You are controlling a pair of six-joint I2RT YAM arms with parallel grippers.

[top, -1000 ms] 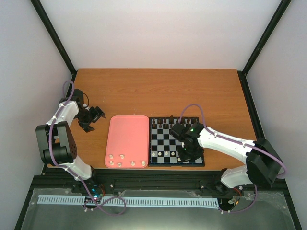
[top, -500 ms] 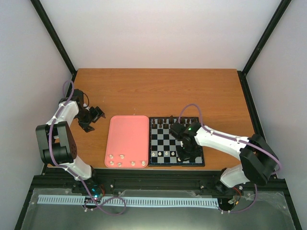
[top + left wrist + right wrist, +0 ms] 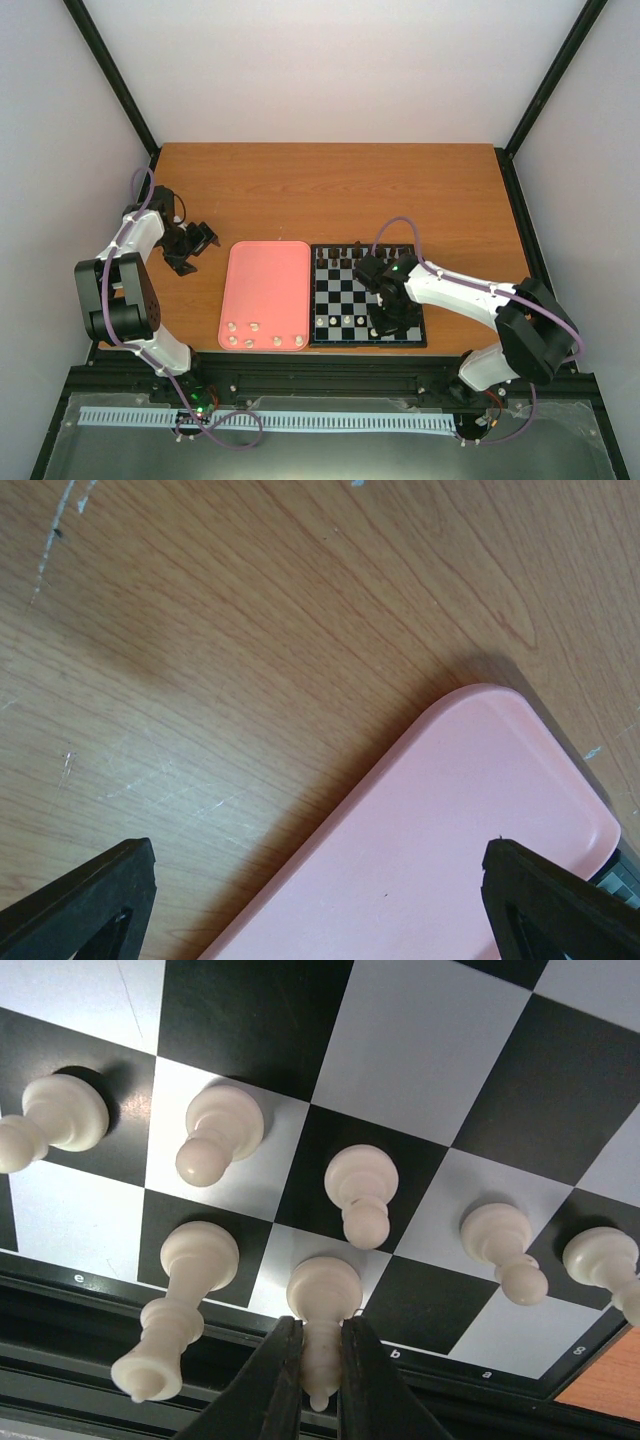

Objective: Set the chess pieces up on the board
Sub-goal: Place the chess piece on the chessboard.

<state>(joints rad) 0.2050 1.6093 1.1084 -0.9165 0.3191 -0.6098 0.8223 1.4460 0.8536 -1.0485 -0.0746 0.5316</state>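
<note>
The right pincer (image 3: 320, 1345) is clamped on the top of a tall cream-white chess piece (image 3: 322, 1295). The piece stands upright on an edge-row square of the black-and-pale chequered board (image 3: 420, 1050) directly beneath, long axis along the fingers. The left pincer (image 3: 315, 870) gapes wide and empty over the brown wooden surface (image 3: 250, 630), beside a pink plastic tray (image 3: 470, 820). Only the overhead view shows cream pieces (image 3: 265, 341) on that tray, along its near edge.

desk (image 3: 330, 190): brown wood, lightly scratched
tray (image 3: 265, 285): pink, flat on the desk toward its near edge
board (image 3: 345, 291): black-rimmed, just beside the tray's right side
</note>
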